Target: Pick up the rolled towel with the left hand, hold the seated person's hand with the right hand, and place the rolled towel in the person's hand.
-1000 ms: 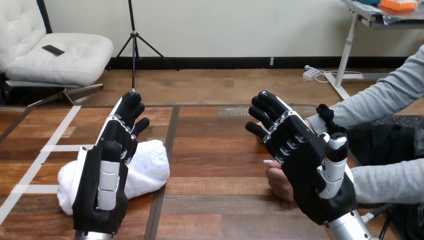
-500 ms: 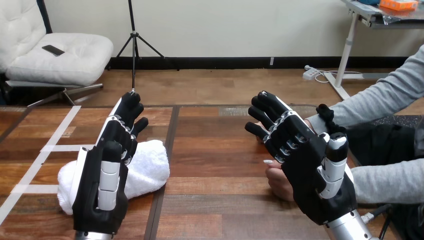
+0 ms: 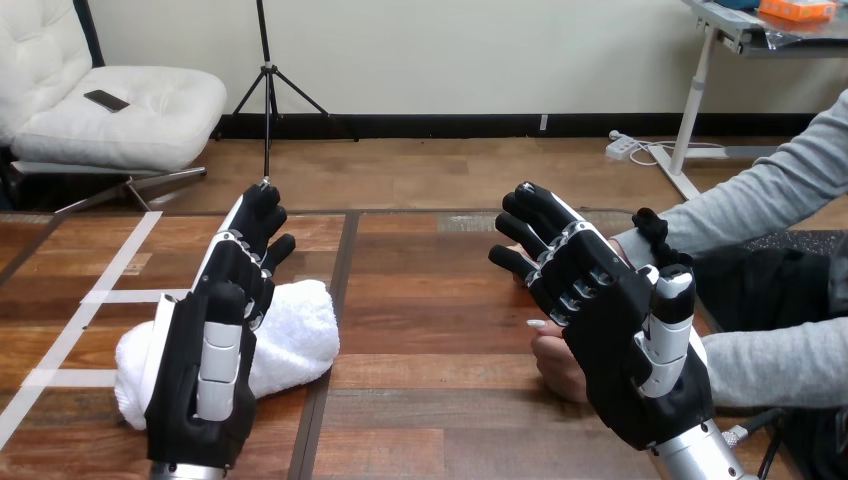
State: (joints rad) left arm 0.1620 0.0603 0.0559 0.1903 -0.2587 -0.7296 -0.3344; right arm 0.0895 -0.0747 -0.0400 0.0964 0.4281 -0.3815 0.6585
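I had the left hand [image 3: 215,340] straight-fingered over the rolled towel [image 3: 295,335] lying at the left of the table [image 3: 430,300], and the right hand [image 3: 600,320] spread open above the person's hand [image 3: 555,365], so I judged the pickup not yet made, with curling round the towel the next need.

Wall [image 3: 450,50]: cream, plain, closed at its foot by a black skirting board [image 3: 500,125].
Floor [image 3: 450,170]: wood boards, seen beyond the counter's far edge.
White cushioned chair [image 3: 150,120]: placed beyond the far left corner, with a dark flat object [image 3: 106,100] laid on its seat.
Black tripod [image 3: 266,90]: stood beside the chair.
White-legged desk [image 3: 700,90]: set beyond the far right corner, with a white power strip [image 3: 622,148] laid at its foot.
Counter [image 3: 430,300]: wood planks, marked with white tape [image 3: 100,297] near its left edge.
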